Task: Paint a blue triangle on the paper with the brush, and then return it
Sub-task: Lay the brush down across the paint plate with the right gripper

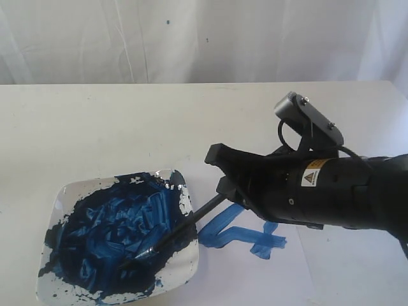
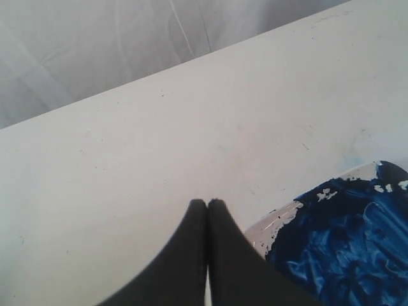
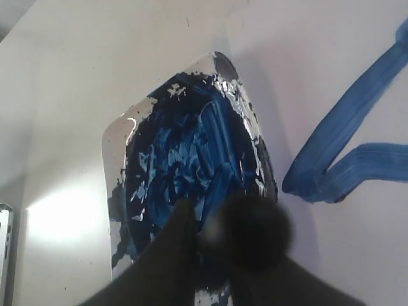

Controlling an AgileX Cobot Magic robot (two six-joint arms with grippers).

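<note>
My right gripper (image 1: pixel 218 173) is shut on the black handle of the brush (image 1: pixel 182 227), which slants down to the left. Its bristle end lies in the dark blue paint on the white square plate (image 1: pixel 64 191). In the right wrist view the gripper (image 3: pixel 210 224) shows over the plate (image 3: pixel 116 146), with the handle end a blurred dark blob between the fingers. Thick blue strokes of the blue triangle (image 1: pixel 239 233) (image 3: pixel 344 127) lie on the paper (image 1: pixel 299 274) (image 3: pixel 331 57), right of the plate and partly hidden by the arm. My left gripper (image 2: pixel 207 204) is shut with nothing in it, high above the table.
The plate sits at the front left of the cream table (image 1: pixel 127 127), its paint smeared over most of its surface. A white curtain (image 1: pixel 191 38) hangs behind the table's far edge. The right arm's black body (image 1: pixel 344 191) stretches over the paper.
</note>
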